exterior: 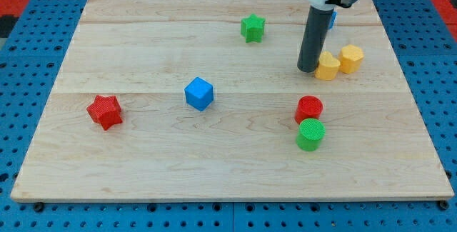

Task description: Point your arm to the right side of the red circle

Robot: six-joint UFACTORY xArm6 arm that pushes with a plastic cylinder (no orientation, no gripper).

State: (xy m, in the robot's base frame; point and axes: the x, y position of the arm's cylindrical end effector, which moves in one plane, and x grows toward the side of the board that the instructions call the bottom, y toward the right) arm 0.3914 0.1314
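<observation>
Your arm carries no fingers, only a dark rod, and my tip (pixel 308 70) rests on the wooden table top (pixel 143 153) toward its far right corner, touching or just beside the left yellow block (pixel 328 67). A second yellow block (pixel 351 58) sits against that one's right side. A blue block (pixel 332 19) peeks out behind the rod. The red circle (pixel 309 108) lies nearer the view's bottom than my tip, touching the green cylinder (pixel 310 134). Further left you see a green star (pixel 253 28), a blue cube (pixel 199 93) and a red star (pixel 105 111).
</observation>
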